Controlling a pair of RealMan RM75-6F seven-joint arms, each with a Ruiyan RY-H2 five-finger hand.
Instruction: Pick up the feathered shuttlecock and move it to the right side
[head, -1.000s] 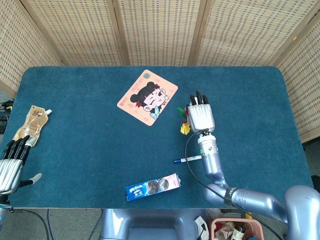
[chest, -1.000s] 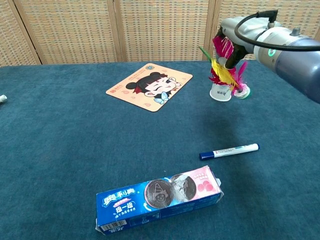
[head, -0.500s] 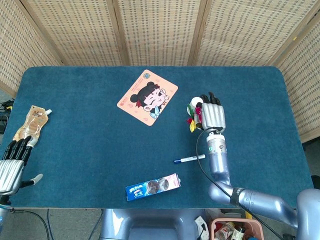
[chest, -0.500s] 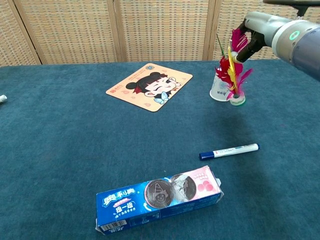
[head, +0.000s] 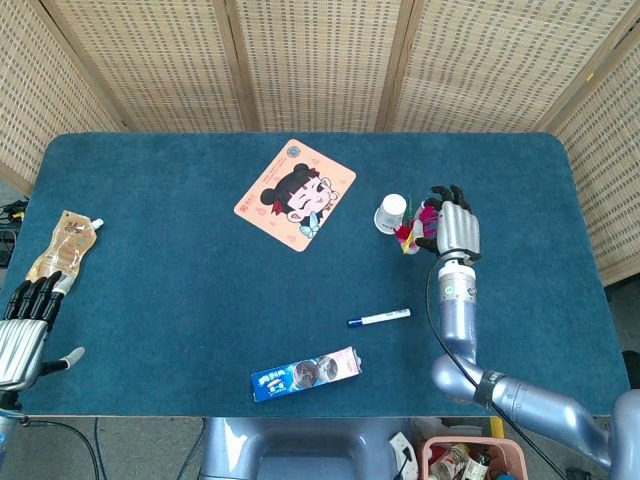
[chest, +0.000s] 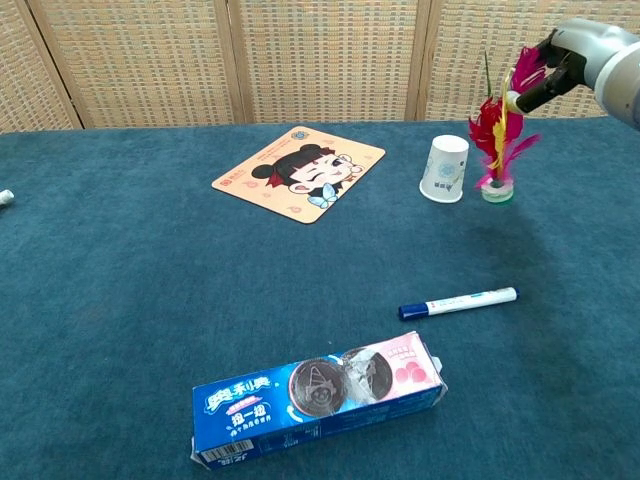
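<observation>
The feathered shuttlecock (chest: 498, 140) has red, magenta and yellow feathers and a green-white base. It hangs upright just right of the white paper cup (chest: 444, 168), its base low over the cloth. My right hand (chest: 570, 60) grips the upper feathers from the side. In the head view the right hand (head: 455, 228) covers most of the shuttlecock (head: 412, 228), with only some feathers showing at its left. My left hand (head: 22, 330) hovers over the table's left front edge, holding nothing, its fingers held close together.
A cartoon-girl mat (head: 295, 194) lies at centre back. A blue marker (chest: 458, 301) and a cookie box (chest: 318, 397) lie near the front. A snack pouch (head: 65, 244) sits at far left. The blue cloth table (head: 180, 270) ends at woven screens behind.
My right hand has carried the shuttlecock rightward, away from the paper cup. The left hand has not moved.
</observation>
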